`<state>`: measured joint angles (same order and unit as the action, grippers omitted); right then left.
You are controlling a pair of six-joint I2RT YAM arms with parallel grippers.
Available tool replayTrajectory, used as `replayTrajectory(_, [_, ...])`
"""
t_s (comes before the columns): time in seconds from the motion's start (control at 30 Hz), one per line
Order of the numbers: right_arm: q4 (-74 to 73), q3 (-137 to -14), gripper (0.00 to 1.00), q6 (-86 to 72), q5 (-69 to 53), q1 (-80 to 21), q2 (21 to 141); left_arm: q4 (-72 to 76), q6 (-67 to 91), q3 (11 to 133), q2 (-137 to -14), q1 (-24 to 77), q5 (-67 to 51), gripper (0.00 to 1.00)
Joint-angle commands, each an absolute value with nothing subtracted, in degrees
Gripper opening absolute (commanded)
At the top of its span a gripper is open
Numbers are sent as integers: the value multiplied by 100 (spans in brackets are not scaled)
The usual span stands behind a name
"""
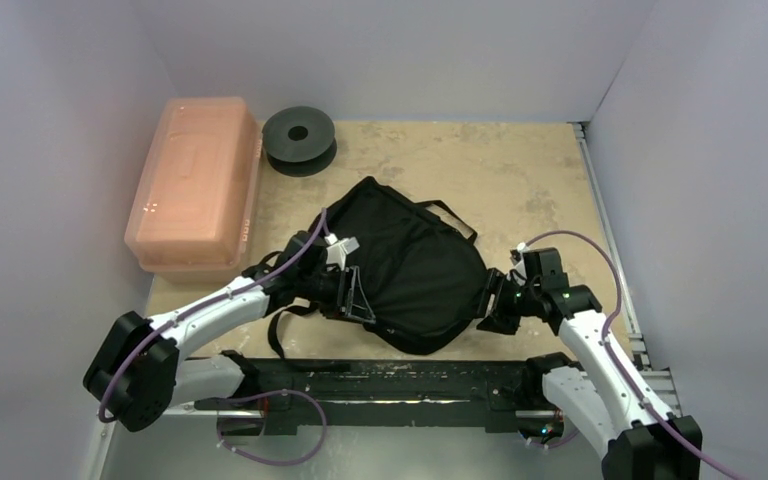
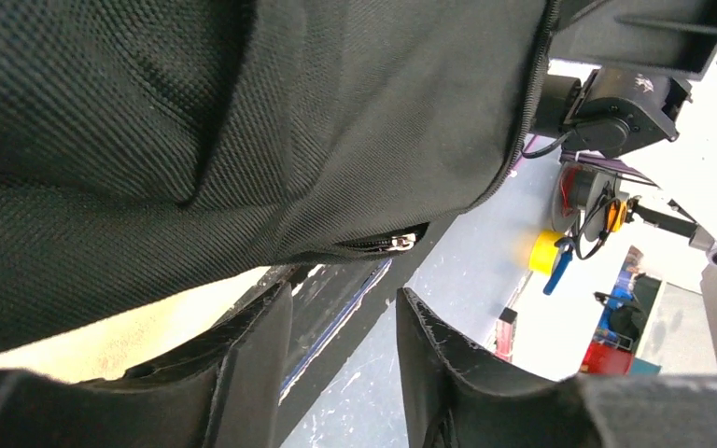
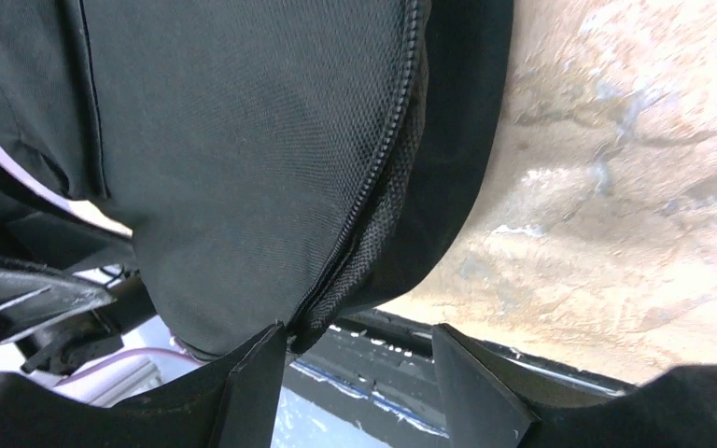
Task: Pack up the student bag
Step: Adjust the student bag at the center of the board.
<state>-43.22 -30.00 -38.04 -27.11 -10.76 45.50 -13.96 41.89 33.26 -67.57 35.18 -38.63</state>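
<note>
The bag [image 1: 400, 265] lies flat on the table [image 1: 520, 180] a little toward 6 o'clock from centre, its near edge close to the black rail [image 1: 400, 385] that carries the arm bases. It is closed as far as the top view shows, with one strap [image 1: 278, 335] looping off its 7 o'clock corner and another [image 1: 455, 215] lying along its 2 o'clock side. The left gripper [image 1: 353, 290] sits at the bag's 9 o'clock edge. In its wrist view the left gripper [image 2: 345, 289] has its two fingers [image 2: 261, 355] apart with nothing between them; the gap shows only the rail and floor, and the bag's fabric fills the view just beyond the tips, a zip pull [image 2: 401, 242] hanging at its lower seam. The right gripper [image 1: 490, 300] is at the bag's 3 o'clock edge. In its own view the right gripper [image 3: 359, 329] is likewise spread and holds nothing; the bag's rounded corner with its zip [image 3: 373, 187] comes right to the tip of one finger [image 3: 257, 383], and whether they touch I cannot tell. A pink box [image 1: 195, 185] stands at 10 o'clock on the table, well apart from the bag. A black spool [image 1: 299, 138] lies at 11 o'clock, just beside the box.
</note>
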Motion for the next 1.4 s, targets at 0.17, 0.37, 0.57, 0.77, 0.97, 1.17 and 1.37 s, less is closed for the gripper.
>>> replayTrajectory(0.17, [-3830, -2538, 65, -4228, -3340, -1431, 4352, -1089, 4076, 3986, -7531, 4145, -3877, 51])
replayTrajectory(0.37, [-1692, -2082, 66, -5586, -3625, -1497, 4740, -1319, 3611, 4766, -7958, 4644, -3709, 49])
replayTrajectory(0.57, [-1066, -2385, 64, -6351, -3565, -1531, 4721, -1177, 3382, 5234, -8031, 4994, -3910, 50])
replayTrajectory(0.77, [-143, -1963, 24, -7160, -3290, -1537, 4546, -1462, 3324, 5383, -7954, 5092, -3543, 52])
replayTrajectory(0.97, [261, -2098, 0, -7300, -3534, -1536, 4666, -1966, 3174, 4845, -7136, 5072, -2245, 52])
replayTrajectory(1.17, [179, -2248, 0, -7193, -3578, -1528, 4656, -2282, 3112, 4482, -6898, 5012, -1638, 55])
replayTrajectory(1.37, [-3265, -4332, 54, -3667, -1520, -1829, 5583, -1994, 3080, 4280, -6770, 4906, -1820, 55])
